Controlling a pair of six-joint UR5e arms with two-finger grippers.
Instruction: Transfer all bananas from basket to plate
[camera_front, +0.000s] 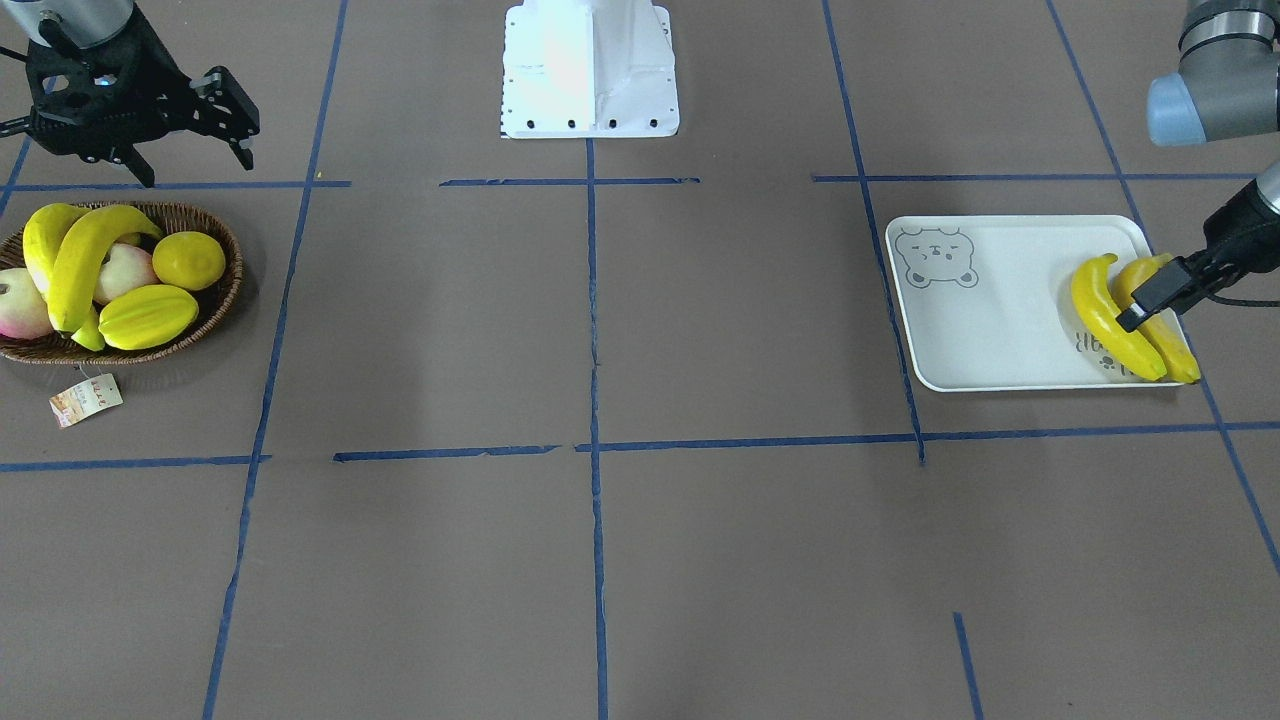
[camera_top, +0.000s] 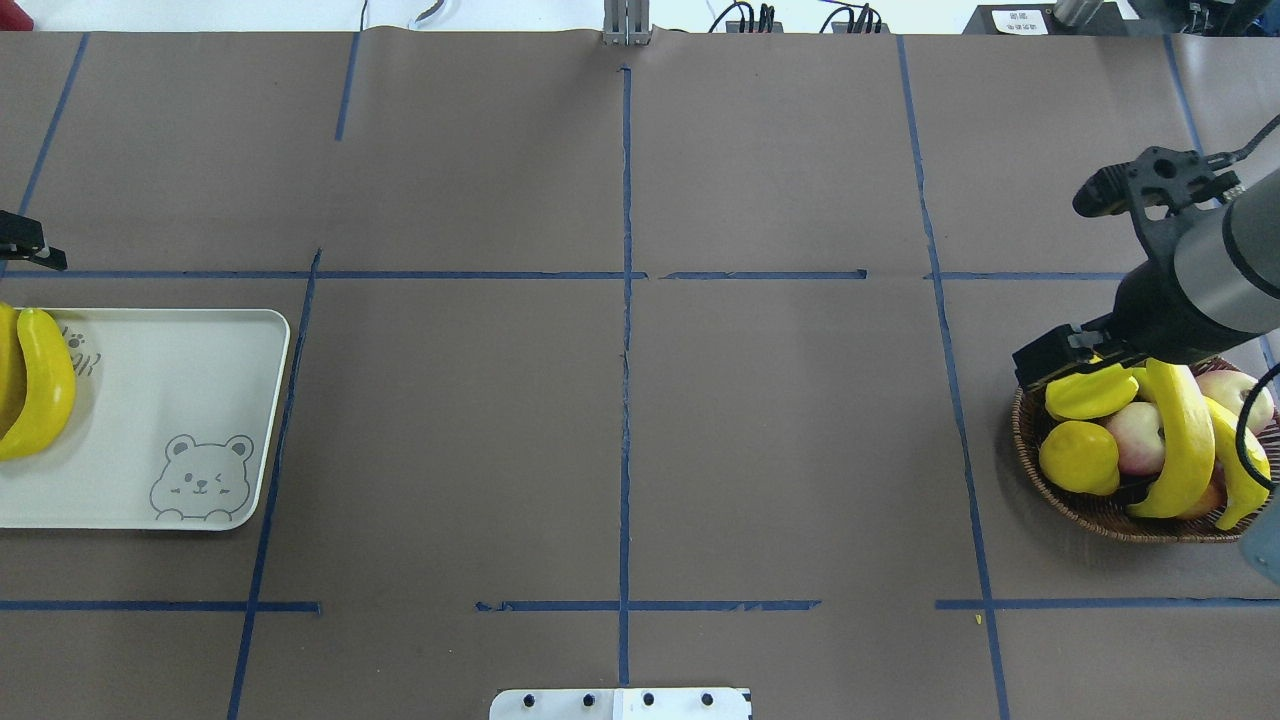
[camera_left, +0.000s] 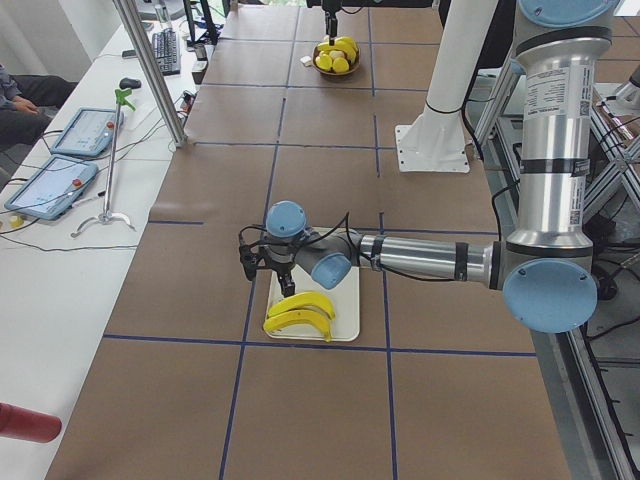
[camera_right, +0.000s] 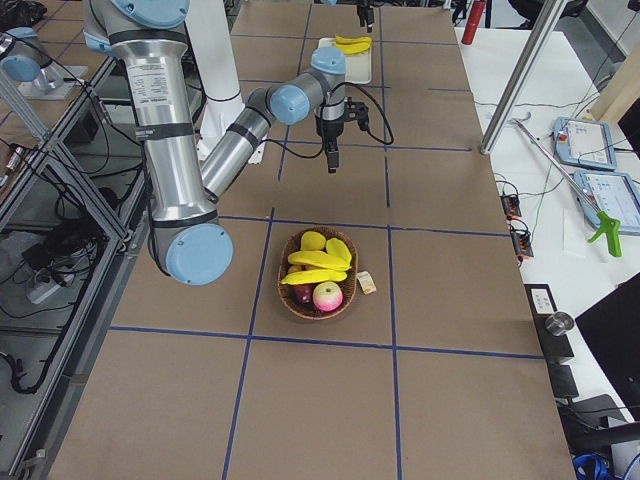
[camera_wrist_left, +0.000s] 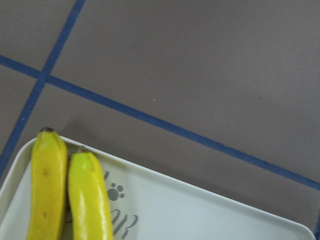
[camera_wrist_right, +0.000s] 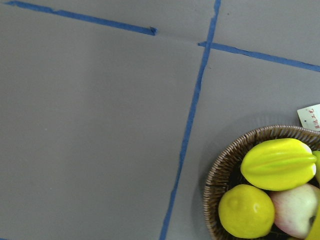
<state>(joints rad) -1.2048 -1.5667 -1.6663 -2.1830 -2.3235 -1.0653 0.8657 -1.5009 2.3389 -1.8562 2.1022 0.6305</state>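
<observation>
Right gripper (camera_front: 190, 155) wide apart, empty, beside basket (camera_front: 232, 290), left gripper (camera_front: 1150, 300) cut off over plate (camera_front: 990, 330), opening unclear

Overhead view's left edge crops the plate (camera_top: 150, 400)

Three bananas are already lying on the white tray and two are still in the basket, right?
Not quite. Only two bananas lie on the white tray, as the exterior front-facing view shows; two other bananas are still in the basket.

a ridged star fruit (camera_front: 148, 316) has a lemon (camera_front: 188, 260) at its one o'clock and a pink peach (camera_front: 125, 272) at eleven, while blue tape (camera_front: 593, 300) grids the brown bench (camera_front: 450, 320).
</observation>
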